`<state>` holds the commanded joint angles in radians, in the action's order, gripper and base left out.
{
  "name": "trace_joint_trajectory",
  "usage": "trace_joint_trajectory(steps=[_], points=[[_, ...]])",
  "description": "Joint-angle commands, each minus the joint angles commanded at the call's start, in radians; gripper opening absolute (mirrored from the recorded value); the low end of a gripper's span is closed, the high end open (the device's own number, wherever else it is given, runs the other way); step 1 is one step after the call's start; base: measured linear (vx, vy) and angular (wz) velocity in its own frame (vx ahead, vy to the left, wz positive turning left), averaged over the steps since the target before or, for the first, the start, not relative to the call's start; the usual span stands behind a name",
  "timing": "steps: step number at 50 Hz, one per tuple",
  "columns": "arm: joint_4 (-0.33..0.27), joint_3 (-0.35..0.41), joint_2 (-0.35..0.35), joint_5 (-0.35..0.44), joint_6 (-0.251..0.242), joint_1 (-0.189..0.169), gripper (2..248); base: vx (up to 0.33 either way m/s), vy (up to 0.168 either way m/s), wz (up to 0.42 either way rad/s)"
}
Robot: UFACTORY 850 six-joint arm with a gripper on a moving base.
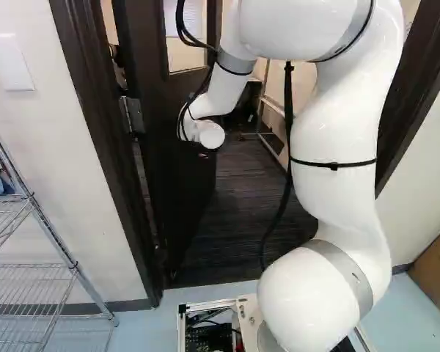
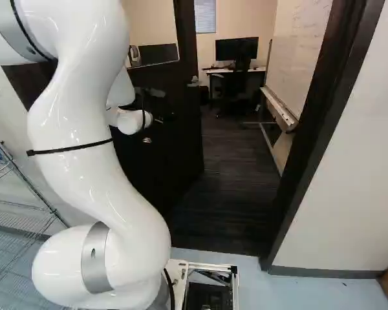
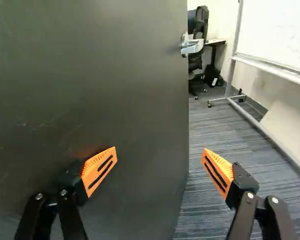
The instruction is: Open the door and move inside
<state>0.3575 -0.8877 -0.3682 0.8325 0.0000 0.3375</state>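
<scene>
In the right base view my gripper [image 2: 156, 103] shows as a dark shape against the dark door [image 2: 174, 152], its fingers hard to make out. The door stands swung inward, hinged on the left in the left base view. In the wrist view the gripper [image 3: 160, 154] is open, with nothing gripped. One orange finger pad [image 3: 100, 170] is close to the face of the door [image 3: 95, 80]; the other stands past its free edge, over the carpet. A silver handle [image 3: 191, 46] sits near that edge, ahead of the fingers.
Dark frame posts [image 1: 106, 139] [image 2: 317, 135] flank the doorway. Beyond it lie dark carpet [image 2: 229, 168], a wheeled whiteboard [image 2: 301, 61] at the right, and a desk [image 2: 264, 69] with a chair. A wire shelf [image 1: 37, 268] stands outside at the left, a brown box [image 1: 436, 271] at the right.
</scene>
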Motion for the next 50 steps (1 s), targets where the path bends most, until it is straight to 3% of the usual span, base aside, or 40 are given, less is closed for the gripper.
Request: trace_joint_trajectory(steps=[26, 50], points=[[-0.143, -0.109, -0.088, 0.0, 0.0, 0.042, 247, 0.0, 0.0, 0.0], [-0.157, -0.221, -0.174, 0.0, 0.0, 0.078, 247, 0.0, 0.0, 0.0]])
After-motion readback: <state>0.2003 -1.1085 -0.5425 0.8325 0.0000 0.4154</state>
